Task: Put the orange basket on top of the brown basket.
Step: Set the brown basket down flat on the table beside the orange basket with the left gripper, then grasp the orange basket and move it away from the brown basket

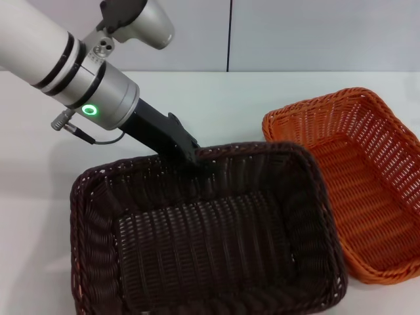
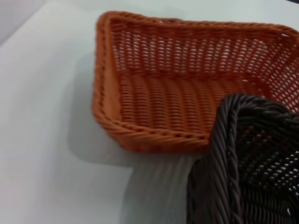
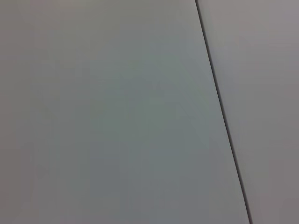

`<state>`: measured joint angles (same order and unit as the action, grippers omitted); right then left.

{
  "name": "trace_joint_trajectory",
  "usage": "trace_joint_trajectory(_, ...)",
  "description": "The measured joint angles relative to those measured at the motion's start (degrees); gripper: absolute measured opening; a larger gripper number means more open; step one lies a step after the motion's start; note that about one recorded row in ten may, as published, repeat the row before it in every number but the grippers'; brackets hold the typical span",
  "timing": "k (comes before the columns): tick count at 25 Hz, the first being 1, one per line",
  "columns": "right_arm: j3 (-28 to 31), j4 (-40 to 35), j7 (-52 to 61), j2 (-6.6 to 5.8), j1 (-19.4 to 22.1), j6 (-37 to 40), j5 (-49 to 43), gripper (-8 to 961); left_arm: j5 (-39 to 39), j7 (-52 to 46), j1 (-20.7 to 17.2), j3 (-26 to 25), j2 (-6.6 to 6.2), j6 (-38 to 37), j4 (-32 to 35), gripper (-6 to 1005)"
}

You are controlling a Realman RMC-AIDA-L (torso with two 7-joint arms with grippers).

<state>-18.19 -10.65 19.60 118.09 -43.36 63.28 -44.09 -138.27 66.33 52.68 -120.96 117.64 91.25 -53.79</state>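
Observation:
The brown basket (image 1: 308, 216) fills the near middle of the head view, looming large and close. Its right side overlaps the left edge of the orange basket (image 1: 367, 177), which rests on the white table at the right. My left gripper (image 1: 191, 155) reaches down from the upper left and is shut on the brown basket's far rim. In the left wrist view a corner of the brown basket (image 2: 224, 154) hangs in front of the orange basket (image 2: 163, 93), casting a shadow on the table below. The right gripper is out of view.
A white table (image 1: 216, 98) stretches behind and to the left of both baskets. A grey wall with a dark vertical seam (image 1: 230, 33) stands at the back. The right wrist view shows only a plain grey surface with a dark seam (image 3: 219, 107).

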Motion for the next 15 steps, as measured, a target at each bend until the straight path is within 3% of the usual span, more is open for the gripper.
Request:
trace_joint_trajectory(7,0.04,0.17,0.0,0.03,0.0,-0.12,0.0,568,0.26,-0.26,-1.26,-1.36,-0.14,-1.46,-1.65,217)
trace_joint_trajectory(13,0.11,-0.16,0.47,0.01,-0.64,-0.25,0.06,568,1.85,-0.36,-3.19,-3.98,0.02,-1.61,-4.15,409)
trace_joint_trajectory(15,-0.07,-0.18,1.14,-0.05,-0.79,-0.42,0.01,568,2.63,-0.31,-3.55,-4.69,-0.03,-1.61,-4.4,612)
